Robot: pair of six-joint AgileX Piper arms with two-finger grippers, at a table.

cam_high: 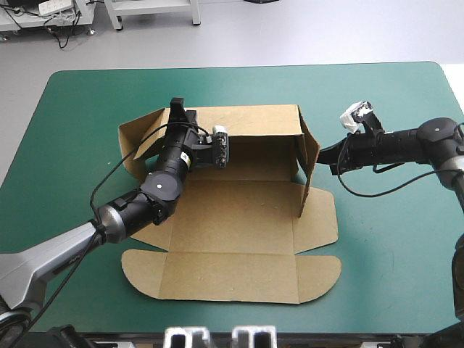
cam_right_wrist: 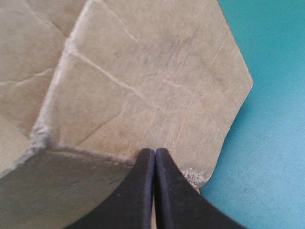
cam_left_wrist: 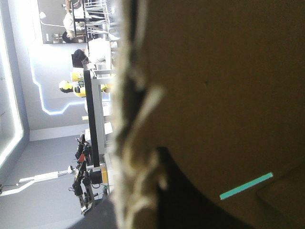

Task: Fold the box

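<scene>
Box (cam_high: 239,217) lies at the middle of the table (cam_high: 391,239), a little toward the far edge. Its far wall and its right wall stand up, and the lid is flat toward the near edge. The left gripper (cam_high: 177,110) pinches the top of the far wall at its left end, with the board between the fingers (cam_left_wrist: 190,200). The right gripper (cam_high: 324,156) is pressed together, and its tip touches the right wall from outside.

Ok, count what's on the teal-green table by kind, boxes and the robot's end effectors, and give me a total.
box: 1
end effectors: 2, the left end effector and the right end effector
total: 3
</scene>
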